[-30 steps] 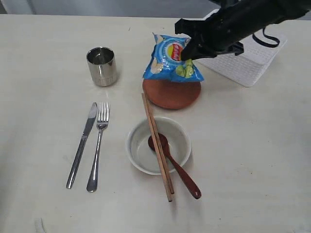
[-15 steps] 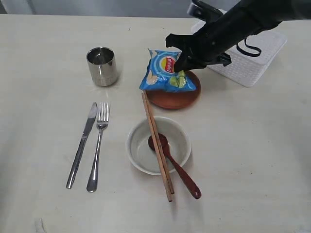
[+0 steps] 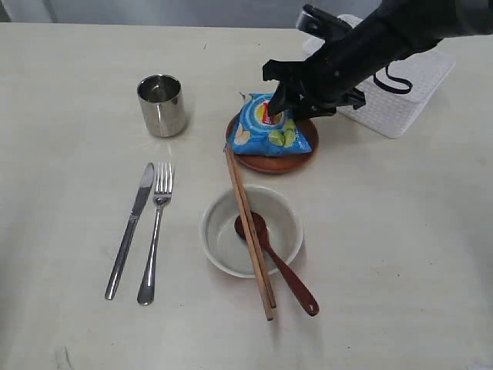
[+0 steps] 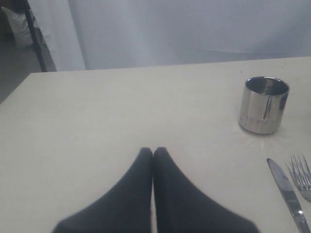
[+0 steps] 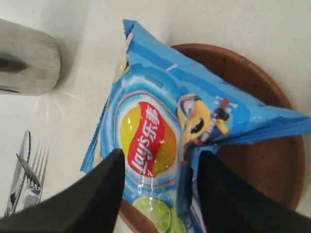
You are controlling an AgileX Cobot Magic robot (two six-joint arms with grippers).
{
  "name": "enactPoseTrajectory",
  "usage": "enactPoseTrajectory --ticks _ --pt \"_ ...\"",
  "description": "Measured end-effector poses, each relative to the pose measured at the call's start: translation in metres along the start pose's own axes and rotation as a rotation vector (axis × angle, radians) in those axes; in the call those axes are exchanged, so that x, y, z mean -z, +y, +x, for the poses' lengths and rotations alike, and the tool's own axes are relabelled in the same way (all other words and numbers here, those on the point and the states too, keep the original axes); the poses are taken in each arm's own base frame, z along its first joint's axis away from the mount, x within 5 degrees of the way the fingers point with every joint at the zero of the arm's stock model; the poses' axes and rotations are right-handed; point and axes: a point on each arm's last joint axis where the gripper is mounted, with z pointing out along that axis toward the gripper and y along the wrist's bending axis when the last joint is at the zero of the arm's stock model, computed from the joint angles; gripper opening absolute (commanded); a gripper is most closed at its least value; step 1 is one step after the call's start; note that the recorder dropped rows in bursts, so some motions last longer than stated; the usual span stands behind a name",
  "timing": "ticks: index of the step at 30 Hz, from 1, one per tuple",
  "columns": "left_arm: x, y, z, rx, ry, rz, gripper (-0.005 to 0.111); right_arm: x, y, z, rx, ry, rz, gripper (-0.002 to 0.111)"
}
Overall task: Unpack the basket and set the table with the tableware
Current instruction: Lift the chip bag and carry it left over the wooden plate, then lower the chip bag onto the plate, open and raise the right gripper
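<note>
The right hand [image 3: 277, 106], fingers partly open, hangs over the blue bag [image 3: 269, 132] lying on the plate [image 3: 302, 160]; the bag's left corner overhangs the rim, close to the chopsticks [image 3: 248, 227]. The basket [image 3: 400, 104] sits at the upper right of the exterior view, partly behind the arm. Chopsticks and spoon [image 3: 281, 266] rest across the bowl [image 3: 212, 231]. The cup [image 3: 162, 105], knife [image 3: 132, 225] and fork [image 3: 155, 231] lie on the left. Bare table [image 3: 400, 254] stretches to the right. The left hand [image 4: 153, 153], fingers pressed together, hovers over bare table.
</note>
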Motion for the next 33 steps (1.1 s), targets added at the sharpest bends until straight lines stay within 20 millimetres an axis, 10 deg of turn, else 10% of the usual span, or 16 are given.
enactPoseTrajectory --ticks 25,27,29,33 --pt "0.0 0.0 0.0 0.0 0.0 0.0 0.0 0.041 0.026 -0.025 0.159 0.165 0.018 0.046" --pt "0.0 0.0 0.0 0.0 0.0 0.0 0.0 0.051 0.035 -0.03 0.182 0.197 -0.005 0.037" --pt "0.0 0.0 0.0 0.0 0.0 0.0 0.0 0.052 0.044 -0.028 0.203 0.216 -0.016 0.002" --pt "0.0 0.0 0.0 0.0 0.0 0.0 0.0 0.027 0.062 -0.012 0.358 0.243 0.105 0.0"
